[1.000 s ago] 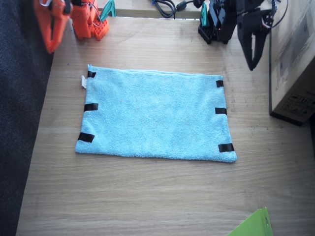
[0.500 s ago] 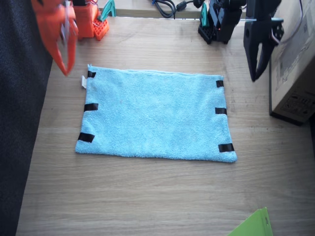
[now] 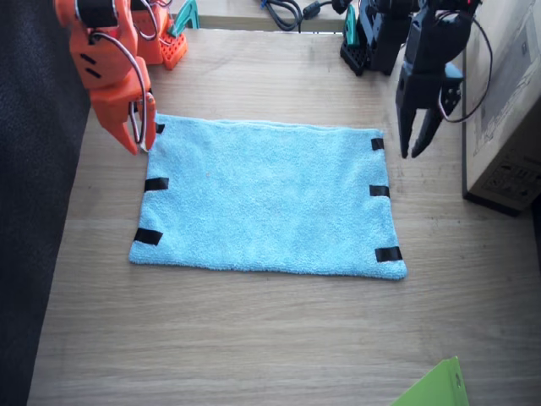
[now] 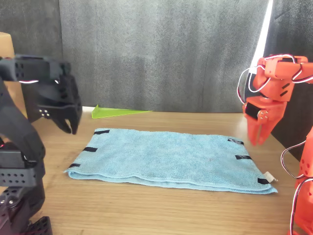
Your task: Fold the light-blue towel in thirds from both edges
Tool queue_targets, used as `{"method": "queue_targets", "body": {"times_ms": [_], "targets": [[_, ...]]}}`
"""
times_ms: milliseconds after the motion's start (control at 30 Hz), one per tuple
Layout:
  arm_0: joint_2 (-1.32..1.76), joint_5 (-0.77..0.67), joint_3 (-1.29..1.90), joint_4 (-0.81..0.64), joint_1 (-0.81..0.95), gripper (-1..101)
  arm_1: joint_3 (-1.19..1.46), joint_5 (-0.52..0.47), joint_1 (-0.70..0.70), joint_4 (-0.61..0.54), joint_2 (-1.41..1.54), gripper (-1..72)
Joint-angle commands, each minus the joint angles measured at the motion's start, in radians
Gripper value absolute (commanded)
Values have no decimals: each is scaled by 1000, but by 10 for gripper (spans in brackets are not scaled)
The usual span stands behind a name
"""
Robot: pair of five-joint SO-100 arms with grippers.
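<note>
My big sky-blue fluffy towel (image 3: 266, 201) lies flat and spread out in the middle of the light wooden table (image 3: 254, 338). Short black tape strips (image 3: 155, 183) mark its two short edges, three on each side. A small white tag (image 3: 144, 140) sticks out at one corner.

My orange right gripper (image 3: 135, 135) hangs just over that corner, right by the tag. Its fingers point down with only a thin gap between them, and they hold nothing. My black left gripper (image 3: 414, 139) hangs by the other short edge, beside the top tape strip. Its two fingers also point down, a little apart, with nothing in them. I cannot tell if either one touches the towel.

A brown cardboard box (image 3: 505, 110) stands close beside my left arm, at the side of the table. A pointy lime-green sheet corner (image 3: 435, 387) pokes in at the near edge, well away from the towel. Some dark cables (image 3: 283, 10) lie at the far edge, between the two arm bases.

A dark grey cloth (image 4: 156, 54) hangs like a wall behind the table in the front view. Nothing lies on top of the towel.
</note>
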Motion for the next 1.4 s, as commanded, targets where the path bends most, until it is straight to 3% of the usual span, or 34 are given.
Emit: {"method": "queue_targets", "body": {"times_ms": [0,400,833,1367], "targets": [[17,11,-23,23,-8,179,-20,3,15,5,2,131],[9,18,-17,40,-12,219,49,17,18,2,11,210],[41,18,11,41,-14,220,158,5,-23,-89,-21,227],[135,38,87,41,11,220,-5,17,0,-64,-144,238]]}}
